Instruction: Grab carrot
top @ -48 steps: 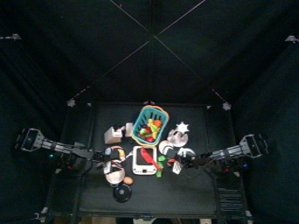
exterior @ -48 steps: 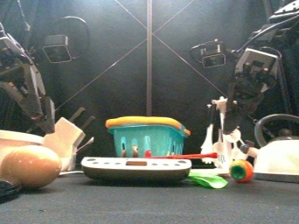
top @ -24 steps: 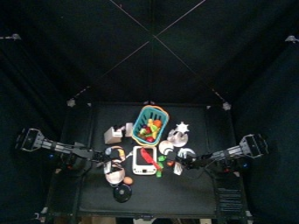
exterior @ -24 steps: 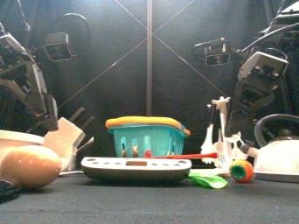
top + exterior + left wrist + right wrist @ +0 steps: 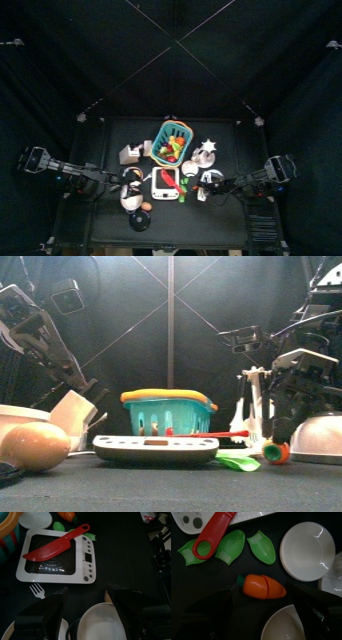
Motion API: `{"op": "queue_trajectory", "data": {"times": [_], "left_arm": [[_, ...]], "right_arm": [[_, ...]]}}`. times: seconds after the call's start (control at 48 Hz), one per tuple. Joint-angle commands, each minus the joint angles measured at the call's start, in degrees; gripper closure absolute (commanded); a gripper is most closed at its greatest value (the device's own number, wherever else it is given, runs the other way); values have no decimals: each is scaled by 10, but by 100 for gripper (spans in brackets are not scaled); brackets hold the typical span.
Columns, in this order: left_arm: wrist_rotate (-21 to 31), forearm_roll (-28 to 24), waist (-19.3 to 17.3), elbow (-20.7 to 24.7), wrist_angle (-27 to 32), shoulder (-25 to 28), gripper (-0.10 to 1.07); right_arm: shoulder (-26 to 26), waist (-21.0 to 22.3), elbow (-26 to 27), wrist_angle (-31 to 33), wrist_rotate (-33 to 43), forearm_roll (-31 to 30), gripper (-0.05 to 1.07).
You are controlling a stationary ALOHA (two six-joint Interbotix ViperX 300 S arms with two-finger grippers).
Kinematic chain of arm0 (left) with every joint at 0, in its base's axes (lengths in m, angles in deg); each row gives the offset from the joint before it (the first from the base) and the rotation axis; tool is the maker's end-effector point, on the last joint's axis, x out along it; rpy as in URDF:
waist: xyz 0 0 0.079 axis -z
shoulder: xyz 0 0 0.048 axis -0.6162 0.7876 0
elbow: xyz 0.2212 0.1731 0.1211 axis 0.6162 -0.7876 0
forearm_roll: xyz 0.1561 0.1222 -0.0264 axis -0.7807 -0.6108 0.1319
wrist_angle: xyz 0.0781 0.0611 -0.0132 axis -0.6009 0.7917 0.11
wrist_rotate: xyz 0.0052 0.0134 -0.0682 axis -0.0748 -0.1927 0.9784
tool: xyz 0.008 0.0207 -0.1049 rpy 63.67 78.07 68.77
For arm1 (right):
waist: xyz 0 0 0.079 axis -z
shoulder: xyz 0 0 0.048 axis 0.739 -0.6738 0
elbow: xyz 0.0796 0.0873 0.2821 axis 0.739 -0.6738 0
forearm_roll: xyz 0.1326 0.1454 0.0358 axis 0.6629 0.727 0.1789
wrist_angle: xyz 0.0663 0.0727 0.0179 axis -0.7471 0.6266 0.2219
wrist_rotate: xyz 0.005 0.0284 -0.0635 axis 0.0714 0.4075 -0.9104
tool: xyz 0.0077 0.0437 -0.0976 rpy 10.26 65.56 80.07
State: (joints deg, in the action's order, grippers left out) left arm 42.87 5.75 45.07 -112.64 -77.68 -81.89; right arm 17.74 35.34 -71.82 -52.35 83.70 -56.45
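While the right claw (image 5: pixel 261 619) gapes wide and empty low in the right wrist frame, the carrot (image 5: pixel 263 586) lies at frame centre on the table (image 5: pixel 198 579), just above the gap between the jaws, untouched. Green leaf pieces (image 5: pixel 261 546) sit above it. The left claw (image 5: pixel 85 607) is open, empty. No writing is legible.

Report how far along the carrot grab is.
Done: the right gripper is lined up over the carrot, which the right wrist view shows lying on the table between its open jaws.
In hand: nothing yet; the carrot lies free beside the green leaf pieces.
Left: lower, close on the carrot and lift it.
The left gripper hovers open over a white bowl near the toy stove.
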Motion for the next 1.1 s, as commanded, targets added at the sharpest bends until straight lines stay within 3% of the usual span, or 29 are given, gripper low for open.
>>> {"op": "queue_trajectory", "data": {"times": [0.0,0.312,0.604,0.958,1.083], "left_arm": [[0,-1,-2,6,-6,-1,2],[0,-1,-2,1,-7,-1,2],[1,0,-2,-4,-4,-1,2],[0,-1,-2,-4,-4,-1,2],[0,-1,-2,-4,-4,-1,2]], "right_arm": [[6,0,6,-8,0,0,0],[-31,5,2,-49,0,11,0],[-41,5,3,-49,1,27,3],[-24,2,19,-41,1,37,48],[6,3,33,-29,1,35,53]]}}
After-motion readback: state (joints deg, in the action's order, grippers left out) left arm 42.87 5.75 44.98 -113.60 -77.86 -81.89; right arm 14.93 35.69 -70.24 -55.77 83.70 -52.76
